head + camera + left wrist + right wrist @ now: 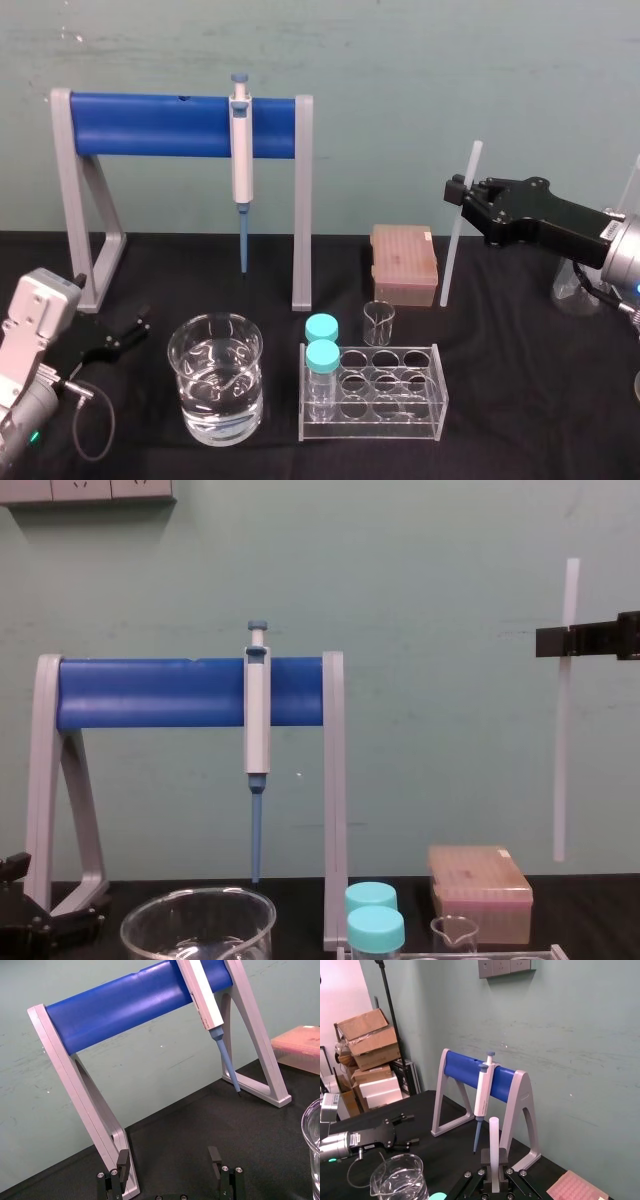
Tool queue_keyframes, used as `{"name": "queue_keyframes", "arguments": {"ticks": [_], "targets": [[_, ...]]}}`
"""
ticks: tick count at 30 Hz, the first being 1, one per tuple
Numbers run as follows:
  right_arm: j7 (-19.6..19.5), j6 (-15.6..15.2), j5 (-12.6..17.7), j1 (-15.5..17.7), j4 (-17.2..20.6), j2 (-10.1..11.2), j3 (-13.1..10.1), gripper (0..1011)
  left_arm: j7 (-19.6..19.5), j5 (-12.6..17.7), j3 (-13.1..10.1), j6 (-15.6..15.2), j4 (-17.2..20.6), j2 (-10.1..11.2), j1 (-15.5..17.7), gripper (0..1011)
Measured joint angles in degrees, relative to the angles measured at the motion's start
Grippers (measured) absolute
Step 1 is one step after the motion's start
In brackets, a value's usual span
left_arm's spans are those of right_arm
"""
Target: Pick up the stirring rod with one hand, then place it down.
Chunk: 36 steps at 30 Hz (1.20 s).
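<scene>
The stirring rod [458, 230] is a thin translucent white stick, held nearly upright in the air over the right side of the table. My right gripper [462, 196] is shut on its upper part, and the lower end hangs free above the black table. The chest view shows the rod [563, 750] vertical, with the black fingers [552, 641] clamped across it near the top. The right wrist view has the rod [493, 1142] rising straight out from between the jaws. My left gripper [126, 335] rests open at the table's near left corner, holding nothing.
A grey stand with a blue bar [150, 125] holds a pipette [241, 150] at the back left. A beaker of water [215, 378], a clear tube rack [385, 395] with two teal-capped tubes, a small glass beaker [379, 322] and a pink tip box [404, 262] stand mid-table.
</scene>
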State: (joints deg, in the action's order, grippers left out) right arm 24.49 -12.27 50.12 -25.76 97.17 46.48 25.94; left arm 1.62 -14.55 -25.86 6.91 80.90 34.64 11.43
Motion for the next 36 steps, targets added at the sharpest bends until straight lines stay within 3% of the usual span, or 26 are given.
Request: {"name": "queue_keyframes", "arguments": {"ticks": [36], "targets": [[-0.01,-0.08,-0.04,-0.08,-0.12,-0.05,0.14,71,0.0,0.0,0.0,0.0,0.0,0.0,0.0,1005]]}}
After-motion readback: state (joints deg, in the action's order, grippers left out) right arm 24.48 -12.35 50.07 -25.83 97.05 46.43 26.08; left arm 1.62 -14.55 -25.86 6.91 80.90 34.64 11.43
